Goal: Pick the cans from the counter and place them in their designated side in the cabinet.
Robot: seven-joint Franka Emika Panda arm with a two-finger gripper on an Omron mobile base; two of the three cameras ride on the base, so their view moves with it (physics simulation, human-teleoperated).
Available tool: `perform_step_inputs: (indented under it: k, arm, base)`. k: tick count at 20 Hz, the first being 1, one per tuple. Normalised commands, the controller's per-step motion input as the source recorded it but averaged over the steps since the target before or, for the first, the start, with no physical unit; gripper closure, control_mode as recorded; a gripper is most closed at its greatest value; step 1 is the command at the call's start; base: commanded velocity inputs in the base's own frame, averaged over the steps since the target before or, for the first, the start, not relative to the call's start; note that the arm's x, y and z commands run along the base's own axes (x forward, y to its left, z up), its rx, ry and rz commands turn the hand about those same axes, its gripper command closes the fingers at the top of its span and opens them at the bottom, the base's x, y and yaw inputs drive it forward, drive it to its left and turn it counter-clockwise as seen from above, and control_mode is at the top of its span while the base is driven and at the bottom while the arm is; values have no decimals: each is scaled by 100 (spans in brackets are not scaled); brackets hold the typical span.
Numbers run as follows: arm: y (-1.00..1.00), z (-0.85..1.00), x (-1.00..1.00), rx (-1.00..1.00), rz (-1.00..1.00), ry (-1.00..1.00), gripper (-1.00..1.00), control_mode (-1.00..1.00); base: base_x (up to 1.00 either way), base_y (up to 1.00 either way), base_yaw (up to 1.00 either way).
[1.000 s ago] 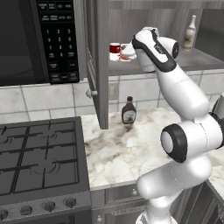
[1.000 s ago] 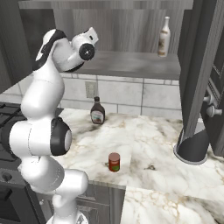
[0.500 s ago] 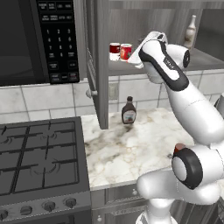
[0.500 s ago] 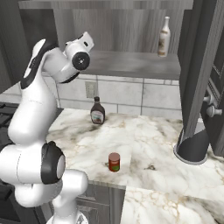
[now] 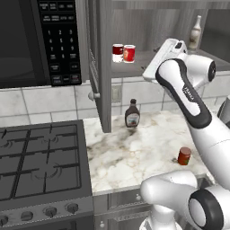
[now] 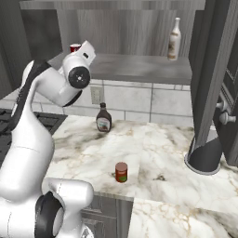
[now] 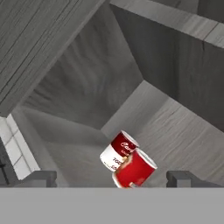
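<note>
The bright red can [image 5: 129,53] stands on the cabinet shelf [image 5: 134,67], touching a half-white, half-dark-red can [image 5: 117,52] on its left. In the hand view both cans [image 7: 135,168] sit just ahead of my gripper [image 7: 111,179], whose fingertips [image 7: 39,178] are wide apart with nothing between them. My hand [image 5: 164,56] hovers off the shelf's front, to the right of the two cans. The plain darker red can [image 5: 184,156] stands upright on the marble counter [image 5: 134,148] near its front edge, also seen as the darker red can [image 6: 121,172] from the right.
A brown sauce bottle [image 5: 132,113] stands at the counter's back. A pale bottle [image 6: 174,39] sits at the shelf's right end. One narrow cabinet door [image 5: 101,67] hangs open left of the shelf, another door [image 6: 214,69] on the right. Microwave [image 5: 40,40] and stovetop [image 5: 40,166] lie left.
My hand has drawn back to the right, away from the two cans on the shelf. The bright red can stays standing there. The jaws stayed open.
</note>
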Motion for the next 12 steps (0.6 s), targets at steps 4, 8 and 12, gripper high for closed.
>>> perform_step_inputs:
  k: [4, 8, 12]
  arm:
    - [-23, -17, -77, -8, 4, -4, -100, -100]
    - [-21, -33, -76, -2, 2, -5, -100, -100]
    - [-22, -42, -77, 10, -4, -2, -100, -100]
  base:
    - [0, 0, 0]
    - [0, 0, 0]
    - [0, 0, 0]
